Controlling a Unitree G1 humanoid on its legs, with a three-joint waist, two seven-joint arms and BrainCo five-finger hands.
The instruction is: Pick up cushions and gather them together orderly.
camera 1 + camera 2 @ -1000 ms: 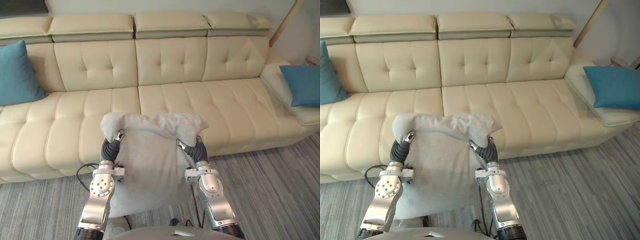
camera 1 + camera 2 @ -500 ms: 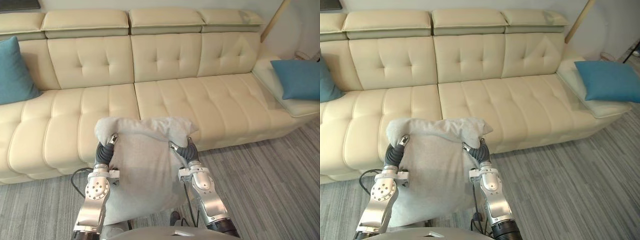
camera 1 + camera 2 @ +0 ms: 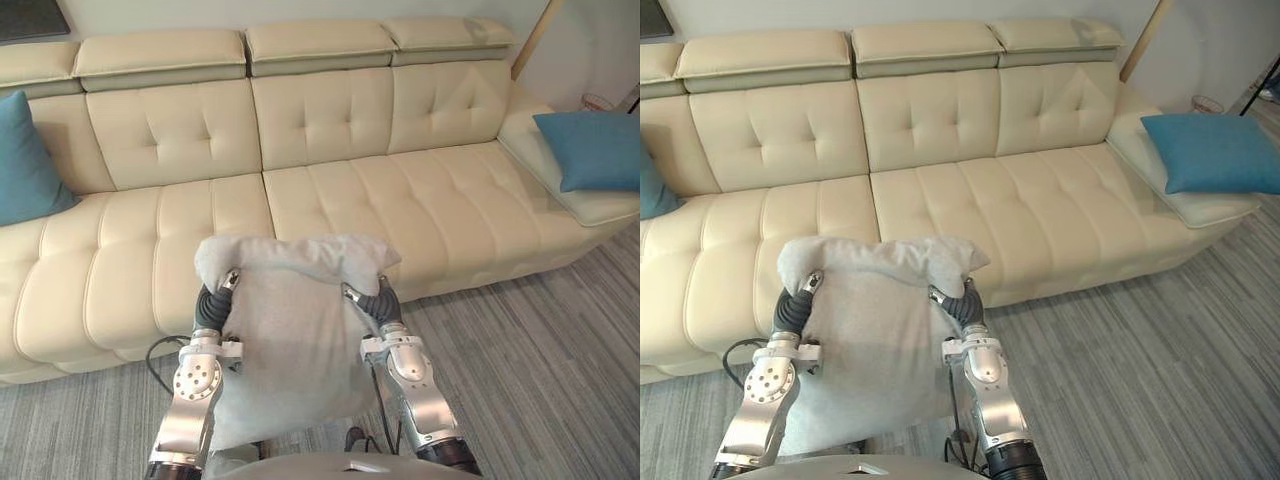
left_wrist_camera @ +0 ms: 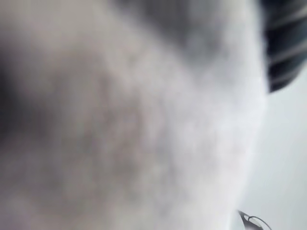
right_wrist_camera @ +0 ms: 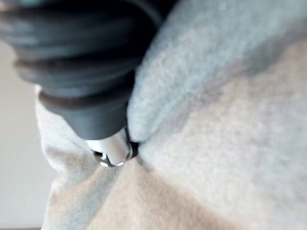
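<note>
In the left eye view, a pale grey square fabric cushion (image 3: 290, 330) hangs in the air between the left robot hand (image 3: 213, 303) and the right robot hand (image 3: 378, 303). Each presses into one of its side edges, just in front of the front edge of a long cream tufted leather sofa (image 3: 330, 190). A teal fabric cushion (image 3: 25, 160) leans against the backrest at the sofa's left end, and a second teal cushion (image 3: 590, 150) lies on the armrest at its right end, well apart from the first. The step in hand looks like carrying the grey cushion to a gathering spot. The next move calls for choosing one end and setting it down squarely beside the teal cushion there. The right eye view shows the middle seats bare, with grey striped carpet floor (image 3: 1140, 340) open along the sofa's front edge towards the right end, which gives room to walk either way. In the left wrist view, soft grey fabric lies close against the camera, so I cannot tell whether that robot hand is clenched or released. In the right wrist view, the dark ribbed cover is sunk into a fold of the same cushion. Its grasp is hidden there too, so I cannot tell.
</note>
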